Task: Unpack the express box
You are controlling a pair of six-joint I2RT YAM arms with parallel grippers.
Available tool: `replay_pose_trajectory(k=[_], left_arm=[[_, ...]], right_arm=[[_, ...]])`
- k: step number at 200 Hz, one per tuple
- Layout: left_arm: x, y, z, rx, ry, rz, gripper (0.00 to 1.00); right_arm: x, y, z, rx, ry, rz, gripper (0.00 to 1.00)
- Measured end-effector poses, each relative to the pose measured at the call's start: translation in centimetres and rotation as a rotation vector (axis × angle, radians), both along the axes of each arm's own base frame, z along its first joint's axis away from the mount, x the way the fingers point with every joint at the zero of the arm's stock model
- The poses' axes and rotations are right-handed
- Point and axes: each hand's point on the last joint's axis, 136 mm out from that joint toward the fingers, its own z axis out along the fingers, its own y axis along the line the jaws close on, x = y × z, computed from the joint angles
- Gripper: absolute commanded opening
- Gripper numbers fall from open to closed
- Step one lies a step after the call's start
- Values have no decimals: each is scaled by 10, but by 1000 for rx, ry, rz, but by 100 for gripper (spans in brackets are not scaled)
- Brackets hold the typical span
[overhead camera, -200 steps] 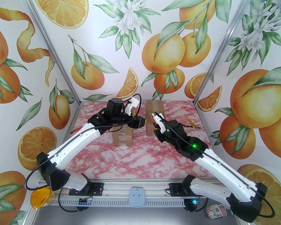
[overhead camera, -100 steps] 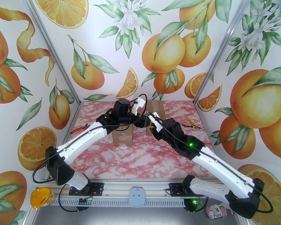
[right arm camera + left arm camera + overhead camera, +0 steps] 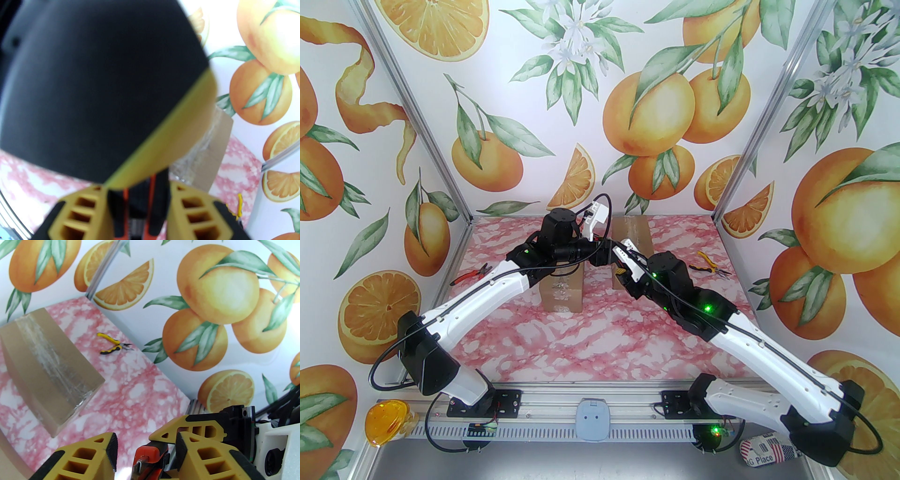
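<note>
The right gripper (image 3: 138, 187) is clamped on an orange and black hand tool (image 3: 148, 454), which sits pinched between its yellow fingers. The left gripper (image 3: 146, 444) straddles the same tool with its jaws partly apart; a gap shows between one finger (image 3: 89, 455) and the tool. The two grippers meet above the pink marbled table (image 3: 600, 337), over the space between two boxes. The brown cardboard box sealed with clear tape (image 3: 633, 232) lies closed toward the back wall, and a second brown cardboard box (image 3: 562, 293) lies nearer, under the left arm. Yellow-handled pliers (image 3: 708, 266) lie to the right, red-handled pliers (image 3: 471, 275) to the left.
</note>
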Motion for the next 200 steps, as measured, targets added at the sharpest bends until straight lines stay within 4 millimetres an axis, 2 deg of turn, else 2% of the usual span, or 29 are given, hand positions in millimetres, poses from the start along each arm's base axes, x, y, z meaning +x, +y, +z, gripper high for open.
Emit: replay_pose_trajectory(k=[48, 69, 110, 139, 174, 193, 200], left_arm=[[-3, 0, -13, 13, 21, -11, 48], [-3, 1, -17, 18, 26, -11, 44], [-6, -1, -14, 4, 25, -26, 29], [-8, -2, -13, -2, 29, -39, 22], [-8, -3, -8, -19, 24, -40, 16], [-8, -4, -8, -20, 29, -38, 15], [-8, -4, -7, -21, 28, -36, 14]], right_arm=[[3, 2, 1, -3, -8, 3, 26], [4, 3, 2, 2, -12, 3, 26], [4, 4, 3, 5, -14, 4, 27], [6, 4, 1, 5, -8, 7, 30], [8, 3, 5, 14, -11, 7, 53], [11, 0, 9, 38, -11, -1, 70], [13, -2, 10, 49, -9, -6, 73]])
